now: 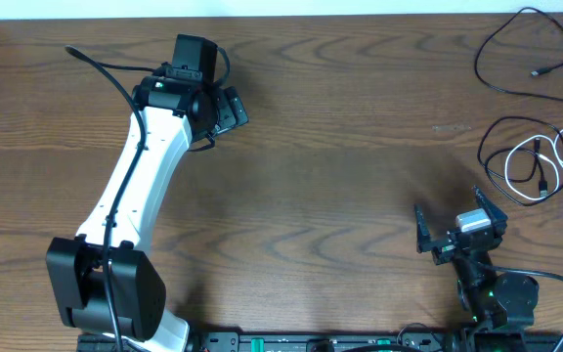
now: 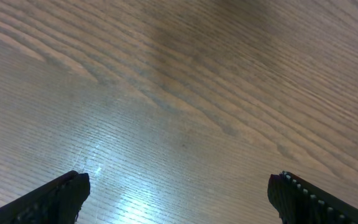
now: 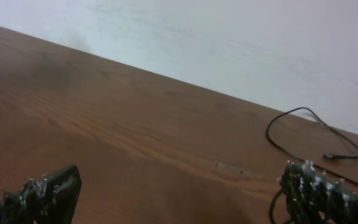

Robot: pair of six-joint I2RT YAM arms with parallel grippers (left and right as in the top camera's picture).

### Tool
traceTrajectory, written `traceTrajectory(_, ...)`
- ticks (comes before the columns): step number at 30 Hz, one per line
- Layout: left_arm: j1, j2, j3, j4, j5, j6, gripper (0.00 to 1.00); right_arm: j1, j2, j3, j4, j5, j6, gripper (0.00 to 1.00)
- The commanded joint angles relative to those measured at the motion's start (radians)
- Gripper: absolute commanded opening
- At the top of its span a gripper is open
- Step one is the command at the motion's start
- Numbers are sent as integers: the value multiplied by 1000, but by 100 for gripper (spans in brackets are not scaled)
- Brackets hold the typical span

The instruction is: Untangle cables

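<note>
Brown wood-grain table, white wall behind

Robot lab bench, wood-grain table, plain white wall

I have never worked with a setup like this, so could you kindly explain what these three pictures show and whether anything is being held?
These are two robot arms at a brown wooden table. One picture looks down from above; the other two come from cameras on each wrist, so the dark shapes at their bottom edges are the fingers. The left gripper hangs over bare wood, jaws wide apart. The right gripper is open too, and holds nothing. Far right lie a thin black cord looped by itself and, below it, a thin black cord and a white cord coiled together. Neither gripper touches them.
</note>
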Motion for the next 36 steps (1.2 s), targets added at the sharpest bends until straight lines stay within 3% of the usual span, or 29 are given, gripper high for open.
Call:
traceTrajectory(1,-1,-2,7,-2,-3,2,96,11,4,-2,-4,-14,23,99)
traceTrajectory(10,-1,-2,7,-2,-3,2,96,11,4,-2,-4,-14,23,99)
traceTrajectory(13,1,-2,7,-3,-94,3,100,11,4,-2,-4,-14,23,99)
traceTrajectory(22,1,-90,4,-17,-146,37,99,11,4,-2,-4,-14,23,99)
traceTrajectory(26,1,-239,-84,132,-146,142,99,11,4,-2,-4,-14,23,99)
traceTrajectory(31,32,-466,-316,328,-132,227,99,11,4,-2,-4,-14,23,99)
traceTrajectory(36,189,-710,-610,529,57,228,99,11,4,-2,-4,-14,23,99)
